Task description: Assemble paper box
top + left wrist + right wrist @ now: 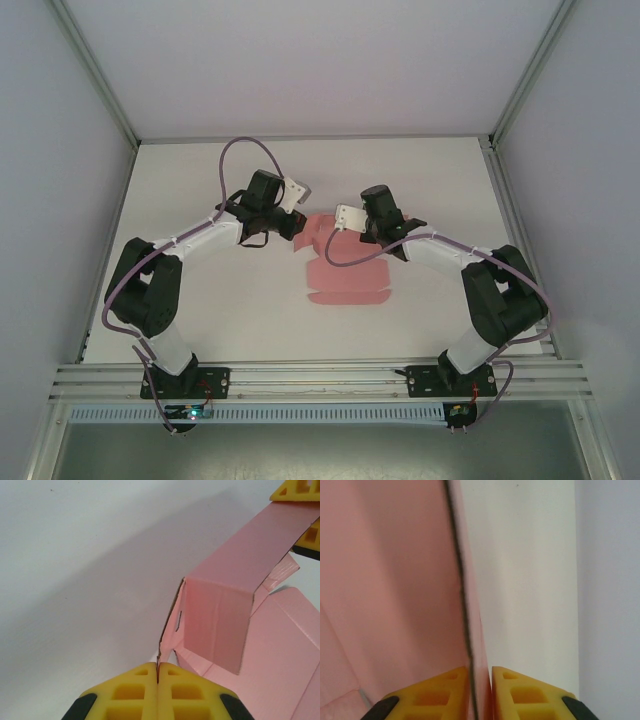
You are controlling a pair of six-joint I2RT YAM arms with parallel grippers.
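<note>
Both arms bend inward, grippers facing each other, the left jaws closed, the right closing.

The left arm (195,240) rises from its base at the near left with its elbow pushed out to the left, and its forearm runs right and far to the wrist. The left gripper (297,226) points right, its yellow pads (135,690) pressed together on a thin edge of the box (220,615). The right arm (450,255) mirrors it from the near right, forearm running left. The right gripper (346,222) points left, jaws closing on a sheet edge with a small gap still between them. The two grippers are near each other but apart.
</note>
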